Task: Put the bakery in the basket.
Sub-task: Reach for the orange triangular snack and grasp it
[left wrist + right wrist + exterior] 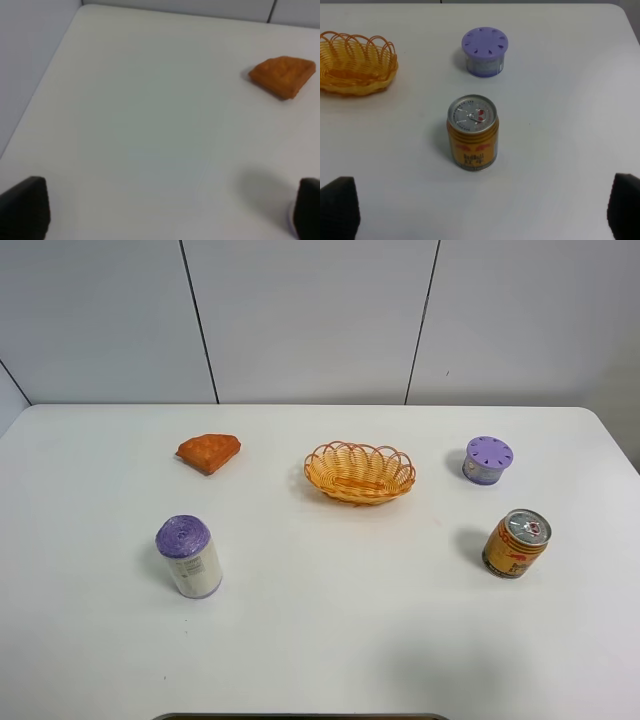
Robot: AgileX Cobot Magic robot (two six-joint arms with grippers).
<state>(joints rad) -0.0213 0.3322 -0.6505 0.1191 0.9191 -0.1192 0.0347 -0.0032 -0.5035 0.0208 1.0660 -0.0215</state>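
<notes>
The bakery (209,451), an orange-brown wedge pastry with a grid top, lies on the white table left of centre; it also shows in the left wrist view (283,75). The orange-yellow wicker basket (360,472) sits empty at the table's middle; its edge shows in the right wrist view (355,64). Neither arm shows in the exterior view. My left gripper (165,212) is open and empty, well short of the bakery. My right gripper (482,212) is open and empty, with the can in front of it.
A white cylinder with a purple lid (188,556) stands front left. A small purple-lidded tub (487,459) stands right of the basket, also in the right wrist view (484,52). A gold drink can (516,543) stands front right (472,133). The table's left edge (40,95) is near.
</notes>
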